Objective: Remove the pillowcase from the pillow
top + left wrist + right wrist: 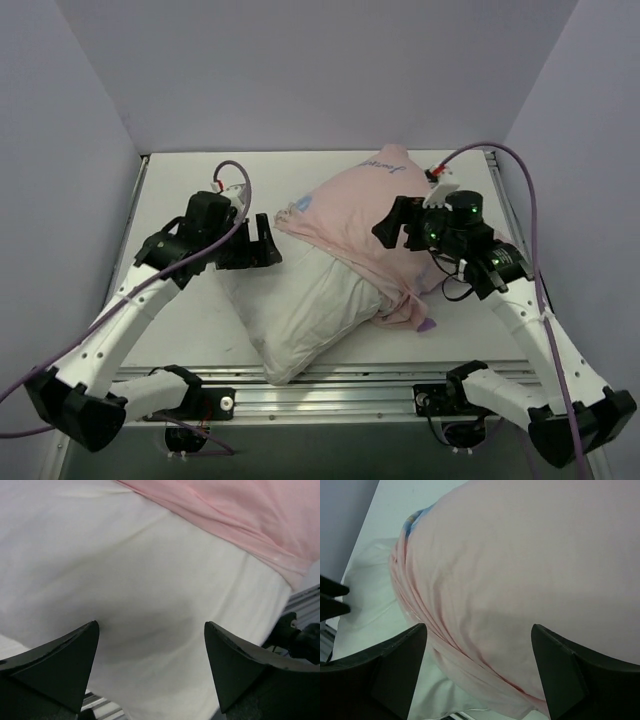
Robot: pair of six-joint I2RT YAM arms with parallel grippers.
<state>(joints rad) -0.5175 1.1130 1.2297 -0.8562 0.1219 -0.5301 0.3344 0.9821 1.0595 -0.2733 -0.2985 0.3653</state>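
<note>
The white pillow (300, 310) lies in the middle of the table, its near half bare. The pale pink pillowcase (350, 215) covers its far half and is bunched in folds along its edge. My left gripper (268, 240) is open at the pillow's left side, just above the bare white cushion (150, 605), with the pink edge (240, 515) beyond. My right gripper (392, 226) is open over the pillowcase (520, 570), holding nothing. The white pillow (375, 595) shows to its left.
The table (180, 180) is white with grey walls on three sides. An aluminium rail (330, 385) runs along the near edge between the arm bases. A purple-printed corner of fabric (425, 325) lies near the right arm.
</note>
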